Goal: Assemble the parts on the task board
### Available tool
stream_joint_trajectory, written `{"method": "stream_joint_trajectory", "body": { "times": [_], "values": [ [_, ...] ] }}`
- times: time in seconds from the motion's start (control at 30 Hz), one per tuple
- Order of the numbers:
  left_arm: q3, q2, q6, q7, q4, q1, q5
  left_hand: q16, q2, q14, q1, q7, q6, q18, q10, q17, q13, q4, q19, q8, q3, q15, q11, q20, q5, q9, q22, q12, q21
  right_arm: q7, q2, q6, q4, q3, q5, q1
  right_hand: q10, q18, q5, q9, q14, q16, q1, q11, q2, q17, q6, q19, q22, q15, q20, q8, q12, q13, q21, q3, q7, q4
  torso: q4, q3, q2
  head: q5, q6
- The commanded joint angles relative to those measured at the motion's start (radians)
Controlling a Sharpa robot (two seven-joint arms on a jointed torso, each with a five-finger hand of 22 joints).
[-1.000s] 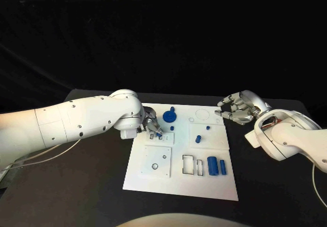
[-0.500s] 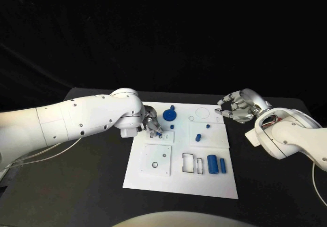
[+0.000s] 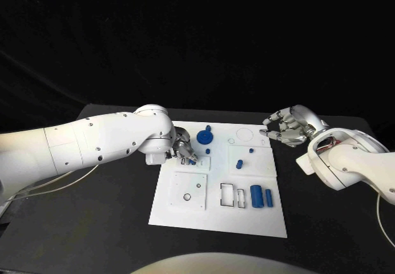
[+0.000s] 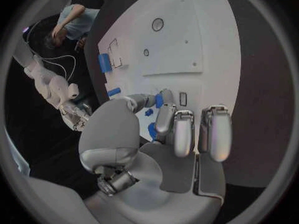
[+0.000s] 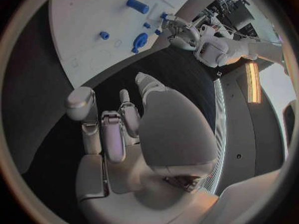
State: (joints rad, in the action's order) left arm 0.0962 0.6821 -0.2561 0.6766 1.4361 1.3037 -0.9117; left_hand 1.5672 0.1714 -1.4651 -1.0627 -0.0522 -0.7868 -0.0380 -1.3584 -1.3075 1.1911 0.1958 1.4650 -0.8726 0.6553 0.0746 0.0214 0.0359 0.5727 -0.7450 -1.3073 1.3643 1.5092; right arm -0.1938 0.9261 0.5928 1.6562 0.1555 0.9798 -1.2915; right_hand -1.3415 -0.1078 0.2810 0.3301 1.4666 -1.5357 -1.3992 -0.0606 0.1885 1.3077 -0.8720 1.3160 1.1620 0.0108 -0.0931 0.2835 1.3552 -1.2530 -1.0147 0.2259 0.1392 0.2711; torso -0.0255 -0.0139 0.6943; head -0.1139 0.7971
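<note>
L hand [image 3: 182, 149] is pinching a small blue part [image 4: 159, 100] at its fingertips, right over the board [image 3: 216, 220] slot. R hand [image 3: 286, 129] hangs curled, empty, off the board's edge. Risk imo: part goes in tilted, jams or slips.

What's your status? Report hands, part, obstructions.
Left hand pinches small blue part over task board. Right hand empty, curled, off board. Nothing obstructing.

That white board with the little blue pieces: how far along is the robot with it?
Early, it seems. On the task board a blue disc looks seated near the far edge. The left hand pinches a small blue part over a plate. Two blue cylinders lie loose; the right hand hovers off the board, holding nothing.
</note>
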Motion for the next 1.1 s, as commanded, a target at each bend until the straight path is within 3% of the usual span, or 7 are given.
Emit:
{"method": "stream_joint_trajectory", "body": {
  "times": [0.03, 0.77, 1.1],
  "values": [
    [0.000, -0.003, -0.027, 0.001, 0.002, -0.001, 0.012, 0.004, -0.010, -0.106, 0.004, 0.003, -0.006, 0.016, -0.009, -0.263, 0.000, -0.225, 0.053, -0.001, 0.217, 0.006, 0.002, -0.004, 0.009, 0.002, -0.199, 0.003, 0.005, 0.006, -0.001, -0.005, 0.001, 0.000, 0.010, 0.001, 0.000, -0.017, 0.006, 0.002, 0.081, 0.003, 0.002, 0.006, 0.007, 0.170, 0.003, -0.006, 0.001, 0.005, 0.003, 0.006, -0.001, -0.001, 0.002, 0.002, -0.002, 0.006, -0.0002, 0.0004, 0.000, 0.000, 0.002],
    [0.000, -0.005, -0.033, 0.003, -0.001, -0.001, 0.007, 0.004, -0.010, -0.106, 0.007, 0.004, -0.010, 0.017, -0.012, -0.263, 0.002, -0.230, 0.054, 0.000, 0.217, 0.007, 0.003, -0.005, 0.018, 0.005, -0.201, 0.003, 0.006, 0.003, -0.001, -0.007, 0.000, 0.000, 0.010, 0.001, 0.000, -0.017, 0.006, 0.002, 0.081, 0.003, 0.002, 0.006, 0.007, 0.170, 0.003, -0.006, 0.001, 0.005, 0.003, 0.006, -0.001, -0.001, 0.002, 0.002, -0.002, 0.006, -0.0010, -0.0002, 0.000, -0.001, 0.007],
    [0.000, -0.009, -0.033, 0.004, -0.002, -0.001, 0.006, 0.004, -0.024, -0.106, 0.046, 0.012, -0.018, 0.018, -0.023, -0.263, 0.000, -0.209, 0.058, 0.004, 0.176, 0.010, 0.008, -0.007, -0.015, 0.014, -0.207, 0.001, 0.010, 0.003, -0.002, -0.007, 0.002, 0.000, 0.011, 0.001, 0.001, -0.017, 0.008, 0.003, 0.080, 0.004, 0.002, 0.006, 0.008, 0.168, 0.002, -0.006, 0.000, 0.005, 0.003, 0.007, -0.002, 0.000, 0.003, 0.004, -0.002, 0.008, -0.0005, -0.0011, 0.000, 0.000, 0.009]
  ]
}}
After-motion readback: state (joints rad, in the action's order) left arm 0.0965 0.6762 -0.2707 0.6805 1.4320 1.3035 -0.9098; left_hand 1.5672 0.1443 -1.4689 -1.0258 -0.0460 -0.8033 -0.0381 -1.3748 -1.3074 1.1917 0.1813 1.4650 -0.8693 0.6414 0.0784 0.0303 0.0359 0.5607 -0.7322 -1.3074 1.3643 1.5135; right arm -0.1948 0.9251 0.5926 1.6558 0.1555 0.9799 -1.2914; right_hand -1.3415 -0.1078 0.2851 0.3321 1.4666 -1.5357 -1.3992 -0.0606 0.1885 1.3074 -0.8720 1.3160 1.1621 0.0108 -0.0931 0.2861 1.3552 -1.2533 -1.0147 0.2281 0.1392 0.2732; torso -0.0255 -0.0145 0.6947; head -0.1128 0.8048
